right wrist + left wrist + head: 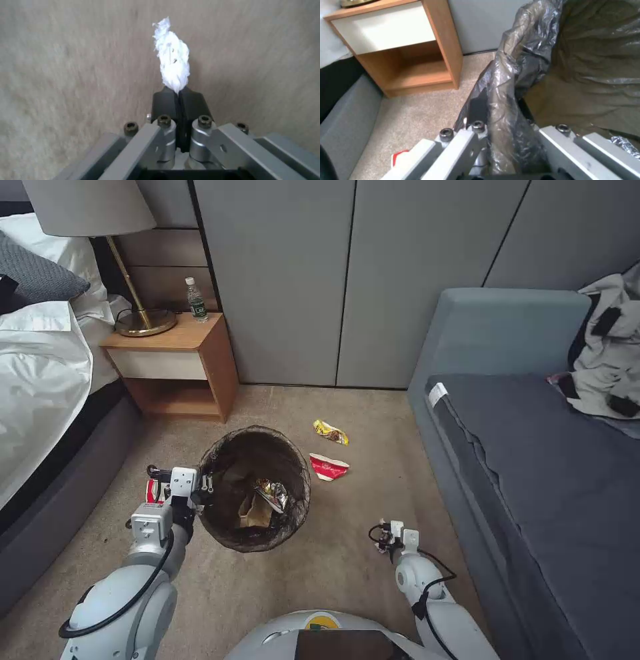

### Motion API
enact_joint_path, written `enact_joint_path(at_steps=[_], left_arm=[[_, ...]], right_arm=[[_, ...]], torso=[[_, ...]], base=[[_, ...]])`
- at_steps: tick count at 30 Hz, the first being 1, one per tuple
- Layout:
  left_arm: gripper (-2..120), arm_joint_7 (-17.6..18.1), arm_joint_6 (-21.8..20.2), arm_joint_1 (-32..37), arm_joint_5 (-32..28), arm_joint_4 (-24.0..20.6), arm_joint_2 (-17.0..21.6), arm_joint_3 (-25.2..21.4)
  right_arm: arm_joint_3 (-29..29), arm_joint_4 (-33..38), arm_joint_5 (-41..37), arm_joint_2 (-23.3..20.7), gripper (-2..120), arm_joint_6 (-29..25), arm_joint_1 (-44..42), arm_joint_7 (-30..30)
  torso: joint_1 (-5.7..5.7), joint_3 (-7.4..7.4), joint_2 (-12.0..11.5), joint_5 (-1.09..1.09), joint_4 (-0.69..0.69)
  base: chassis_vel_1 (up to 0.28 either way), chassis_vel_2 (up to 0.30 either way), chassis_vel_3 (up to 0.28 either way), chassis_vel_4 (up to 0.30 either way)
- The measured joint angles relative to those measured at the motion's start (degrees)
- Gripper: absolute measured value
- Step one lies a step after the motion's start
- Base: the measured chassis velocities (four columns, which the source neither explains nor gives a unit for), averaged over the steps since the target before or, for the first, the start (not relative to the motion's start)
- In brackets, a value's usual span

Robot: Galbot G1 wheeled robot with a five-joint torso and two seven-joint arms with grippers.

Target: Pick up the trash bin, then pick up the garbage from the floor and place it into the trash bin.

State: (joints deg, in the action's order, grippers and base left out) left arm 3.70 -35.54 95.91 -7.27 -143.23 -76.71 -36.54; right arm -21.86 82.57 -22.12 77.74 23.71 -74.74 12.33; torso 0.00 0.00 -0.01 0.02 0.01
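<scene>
My left claw (506, 140) pinched the bag-lined rim of the trash bin (257, 487), which I held over the carpet floor near the nightstand (175, 360). My right claw (179, 96) was pressed together on a white paper wad (172, 60), soft and very light, so a pinch at one end seemed enough. A yellow wrapper (331, 432) and a red carton (327, 466) lay just beside the bin; both looked thin and crushable

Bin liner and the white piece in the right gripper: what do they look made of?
The bin liner looks like thin glossy plastic film: translucent, wrinkled, shiny. The white wad, pinched in the right gripper, looks like soft matte tissue paper: frayed, torn edge.
</scene>
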Motion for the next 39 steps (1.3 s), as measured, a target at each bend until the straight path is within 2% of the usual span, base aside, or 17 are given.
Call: enact_joint_path(at_steps=[3,7,8,10,12,15,16,23,25,29,34,39], left_arm=[[3,0.00,-0.06,-0.03,-0.25,0.00,0.28,-0.07],[3,0.00,-0.21,-0.19,-0.57,0.00,0.68,-0.12],[3,0.00,-0.21,-0.19,-0.57,0.00,0.68,-0.12],[3,0.00,-0.48,-0.29,-0.81,0.00,0.90,0.01],[3,0.00,-0.56,-0.31,-0.94,0.00,0.96,0.05],[3,0.12,-0.84,-0.75,-1.41,0.51,1.21,0.50],[3,0.12,-0.84,-0.75,-1.41,0.51,1.21,0.50],[3,0.46,-1.39,-1.33,-2.22,2.15,1.90,1.40],[3,0.55,-1.57,-1.39,-2.71,2.26,2.07,1.43],[3,0.67,-2.36,-2.19,-4.24,3.00,2.53,1.41],[3,0.71,-2.91,-2.03,-4.47,4.20,2.65,1.51],[3,0.74,-2.97,-2.29,-4.44,5.21,2.73,1.62]], right_arm=[[-0.53,3.46,0.97,-0.48,0,-0.26,-1.06,-0.04],[-1.75,12.63,0.27,-1.55,0,-0.02,-2.87,-0.96],[-1.75,12.63,0.27,-1.55,0,-0.02,-2.87,-0.96],[-2.45,18.76,-2.10,-2.34,0,0.56,-3.72,-1.76],[-2.66,20.15,-2.65,-2.58,0,0.78,-3.90,-1.98],[-3.19,28.85,-5.68,-4.35,0,2.68,-4.39,-2.53],[-3.19,28.85,-5.68,-4.35,0,2.68,-4.39,-2.53],[-1.54,41.01,-10.22,-8.00,0,5.65,-1.23,-4.78],[-1.22,42.23,-10.59,-8.63,0,5.83,-0.52,-6.00],[1.32,46.81,-12.63,-12.88,0,6.42,3.93,-10.04],[4.15,49.02,-16.70,-16.47,0,7.16,8.63,-10.35],[6.82,49.39,-18.72,-17.99,0,7.85,11.64,-10.53]], torso=[[0.00,0.00,0.00,-0.01,-0.02],[0.00,0.00,0.00,-0.02,-0.01],[0.00,0.00,0.00,-0.02,-0.01],[0.00,0.00,0.00,-0.02,-0.01],[0.00,0.00,0.00,-0.02,0.00],[0.00,0.00,0.00,-0.02,-0.02],[0.00,0.00,0.00,-0.02,-0.02],[0.00,0.00,0.00,-0.02,-0.01],[0.00,0.00,0.00,-0.02,-0.01],[0.00,0.00,0.00,-0.02,-0.01],[0.00,0.00,0.00,-0.02,-0.01],[0.00,0.00,0.00,-0.02,0.00]], base=[[0.000,0.000,0.000,0.000],[0.000,0.000,0.000,0.000],[0.000,0.000,0.000,0.000],[0.000,0.000,0.000,0.000],[0.000,0.000,0.000,0.000],[0.000,0.000,0.000,0.000],[0.000,0.000,0.000,0.000],[0.000,0.000,0.000,0.000],[0.000,0.000,0.000,0.000],[0.000,0.000,0.000,0.000],[0.000,0.000,0.000,0.000],[0.000,0.000,0.000,0.000]])
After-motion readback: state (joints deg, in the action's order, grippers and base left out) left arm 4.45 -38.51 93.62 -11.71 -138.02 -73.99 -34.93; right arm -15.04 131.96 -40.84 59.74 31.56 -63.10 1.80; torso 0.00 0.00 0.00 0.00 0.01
